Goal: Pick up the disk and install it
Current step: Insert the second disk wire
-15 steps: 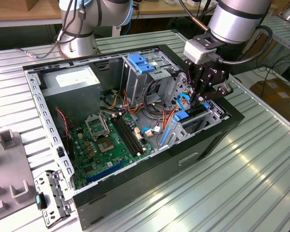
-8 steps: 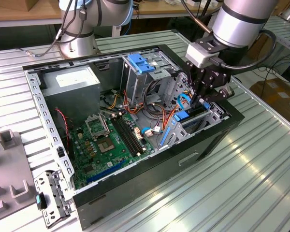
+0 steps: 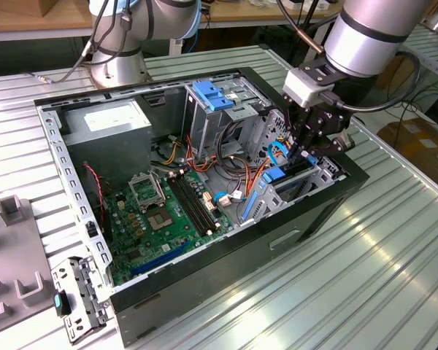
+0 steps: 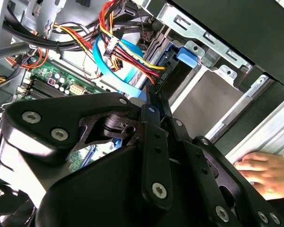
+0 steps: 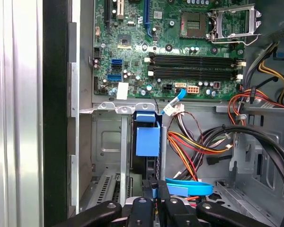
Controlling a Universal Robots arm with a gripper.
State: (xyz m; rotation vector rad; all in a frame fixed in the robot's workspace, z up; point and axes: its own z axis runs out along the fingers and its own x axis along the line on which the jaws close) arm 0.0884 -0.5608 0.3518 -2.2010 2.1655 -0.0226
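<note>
Pincer (image 5: 154, 189) pinching disk (image 5: 147, 142) | disk standing edge-up in drive bay (image 5: 106, 142) | bay inside computer case (image 3: 204, 281)

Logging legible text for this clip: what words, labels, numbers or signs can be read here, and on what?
None can be read.
Power supply label: print too blurred.
Motherboard silkscreen and white sticker: too small to read.
Disk blue carrier, standing in the drive cage beneath the gripper: no print visible.
</note>
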